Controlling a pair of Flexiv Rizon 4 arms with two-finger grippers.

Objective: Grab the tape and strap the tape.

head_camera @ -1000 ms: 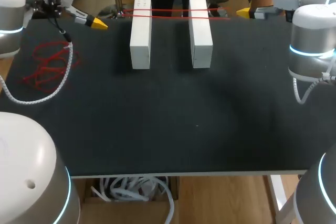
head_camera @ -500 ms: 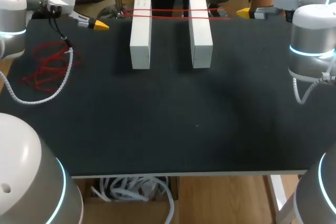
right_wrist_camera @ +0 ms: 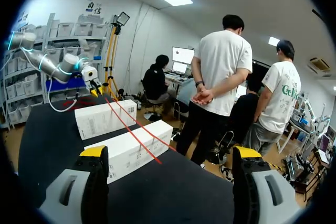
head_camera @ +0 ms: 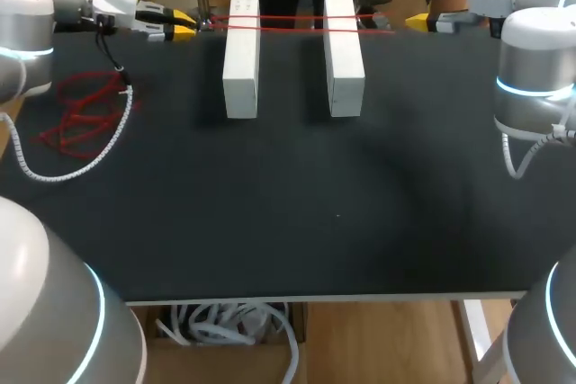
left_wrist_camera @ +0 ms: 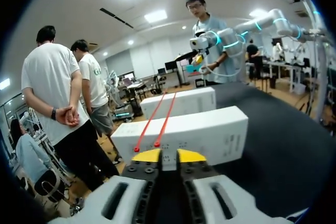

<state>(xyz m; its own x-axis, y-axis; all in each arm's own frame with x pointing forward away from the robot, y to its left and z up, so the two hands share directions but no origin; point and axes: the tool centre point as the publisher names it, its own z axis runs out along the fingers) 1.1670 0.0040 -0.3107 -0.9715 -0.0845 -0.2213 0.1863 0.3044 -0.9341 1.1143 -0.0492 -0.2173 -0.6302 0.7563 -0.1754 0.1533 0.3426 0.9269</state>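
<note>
The left gripper (left_wrist_camera: 169,156) hung just off the far left corner of the left white box (head_camera: 241,60), its yellow tips aimed at that box's side. Its fingers were drawn close together, with only a slim gap between them and nothing seen held in it. The left arm (head_camera: 36,6) came in from well to the left of the box, level with its far end.

Farther left of the left white box, and nearer the robot's side than the box's near end, a loose tangle of red tape (head_camera: 81,114) lay on the black table (head_camera: 288,222).

The box itself lay flat, with its long side running away from the robot. A stretched red tape (head_camera: 297,24) crossed the top of its far end as two thin strands side by side. In the left wrist view the strands ran down to the box's edge right in front of the yellow tips. Whether the tips touched them could not be told.

To the right of the left white box, parallel to it and with a clear gap between, lay the right white box (head_camera: 344,56). The strands ran on over its far end too, and ended a little beyond it.

Well to the right of the left white box, past the tape's right end and apart from it, hung the right gripper (right_wrist_camera: 170,153). Its fingers were spread wide and held nothing.
</note>
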